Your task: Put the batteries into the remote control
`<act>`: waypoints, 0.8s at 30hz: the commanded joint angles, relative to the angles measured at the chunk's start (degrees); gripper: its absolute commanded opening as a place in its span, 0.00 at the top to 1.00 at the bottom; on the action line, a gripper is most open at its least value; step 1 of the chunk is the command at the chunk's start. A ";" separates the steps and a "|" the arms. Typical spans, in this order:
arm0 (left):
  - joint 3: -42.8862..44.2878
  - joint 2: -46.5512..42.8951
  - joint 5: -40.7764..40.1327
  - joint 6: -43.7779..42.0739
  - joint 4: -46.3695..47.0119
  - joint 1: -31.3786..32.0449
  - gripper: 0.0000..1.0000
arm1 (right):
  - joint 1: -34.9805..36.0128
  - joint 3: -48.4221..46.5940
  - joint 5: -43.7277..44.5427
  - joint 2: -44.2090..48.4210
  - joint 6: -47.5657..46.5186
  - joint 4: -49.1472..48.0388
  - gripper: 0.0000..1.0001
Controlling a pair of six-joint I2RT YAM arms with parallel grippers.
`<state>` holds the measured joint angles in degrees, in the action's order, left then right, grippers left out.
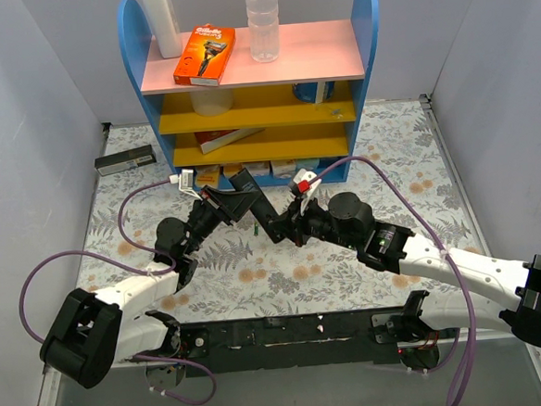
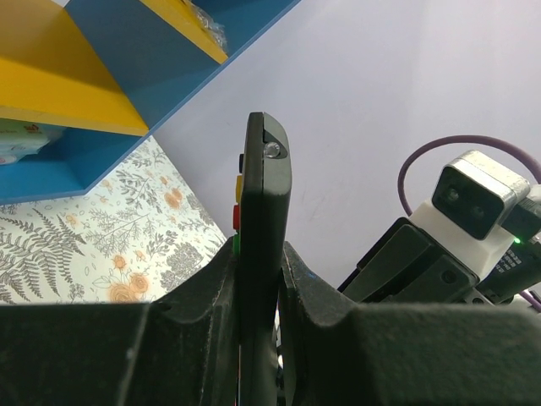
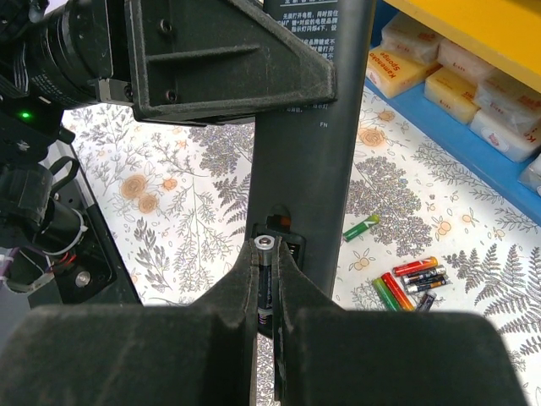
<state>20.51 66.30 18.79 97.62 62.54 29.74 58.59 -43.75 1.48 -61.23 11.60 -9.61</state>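
My left gripper (image 2: 260, 254) is shut on the slim black remote control (image 2: 264, 211), which shows edge-on with coloured buttons on its left side. From the right wrist I see the remote's back (image 3: 313, 169) with its battery compartment (image 3: 292, 245) open. My right gripper (image 3: 267, 258) is shut on a dark battery (image 3: 265, 279), its silver end up, right at that compartment. Several loose batteries (image 3: 410, 283), red, green and dark, lie on the cloth to the right, with a thin green one (image 3: 361, 227) apart. In the top view both grippers meet at the remote (image 1: 244, 188).
A blue shelf unit (image 1: 252, 74) with pink and yellow boards stands behind, holding an orange pack (image 1: 204, 55) and a clear bottle (image 1: 263, 18). A dark flat box (image 1: 125, 160) lies at the back left. Yellow and white packets (image 3: 456, 76) fill the bottom shelf.
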 commanded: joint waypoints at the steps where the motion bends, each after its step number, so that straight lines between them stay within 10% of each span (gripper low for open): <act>1: 1.55 -3.11 1.16 1.69 4.08 0.15 1.00 | 0.12 -1.34 0.81 -0.91 0.53 5.03 0.96; 24: -0.04 -3.20 4.59 2.92 5.22 0.15 1.00 | 0.21 -4.06 2.30 -1.61 1.15 4.50 0.58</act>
<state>20.23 66.08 20.10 97.97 62.52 29.43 59.02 -45.39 0.16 -62.48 13.98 -7.27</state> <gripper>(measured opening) 0.172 0.397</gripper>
